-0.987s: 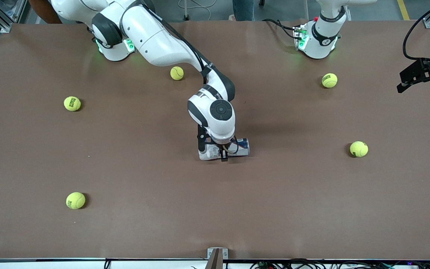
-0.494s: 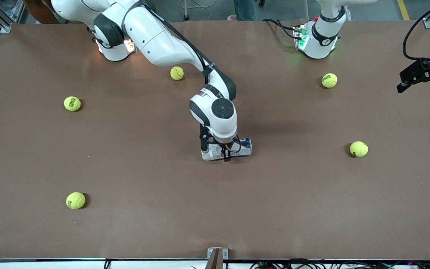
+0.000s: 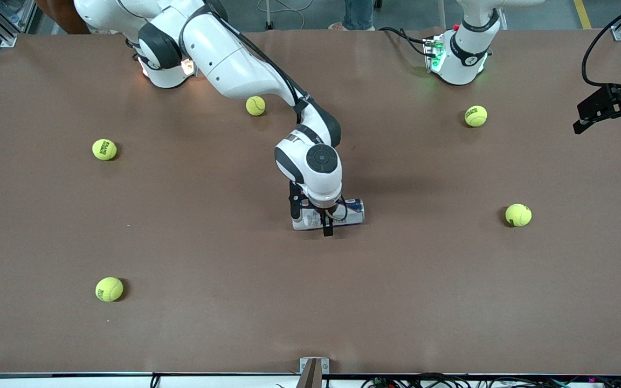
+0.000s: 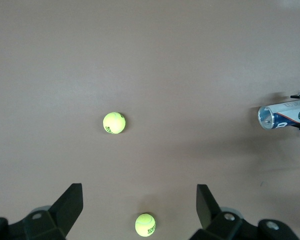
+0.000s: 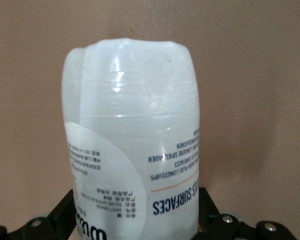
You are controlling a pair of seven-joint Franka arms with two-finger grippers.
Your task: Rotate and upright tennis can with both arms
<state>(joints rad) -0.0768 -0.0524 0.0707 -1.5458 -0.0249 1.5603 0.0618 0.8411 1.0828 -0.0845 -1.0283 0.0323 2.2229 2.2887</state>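
Can (image 3: 328,214) — lying on its side near the middle of the table (image 3: 181,334), its long axis running between the arms' ends, open mouth toward the left arm's end. Not yet upright. In the right wrist view the can (image 5: 132,140) fills the frame, closed end up, label text inverted.

Right gripper (image 3: 325,223) — down over the can's middle, straddling it. Its fingers (image 5: 65,212) stand apart on either side of the can, with no squeeze visible; you are not holding it. The can rests on the table.

Left gripper (image 3: 609,110) — parked in the air at the left arm's end of the table, well apart from the can, jaws spread wide; this arm waits. Its wrist view shows the can (image 4: 282,115) at the edge with its mouth facing that camera.

Balls — five, scattered; the closest (image 3: 518,214) lies toward the right arm's base, well apart from the can.

Step in hand, as you should judge it — regrasp. Lift the right gripper straight up so a finger does not roll the can. Take the next hold near one end, not mid-body, so tipping has leverage. Bring the left arm in to steady the open end; the clear wall likely flexes, so close gently.
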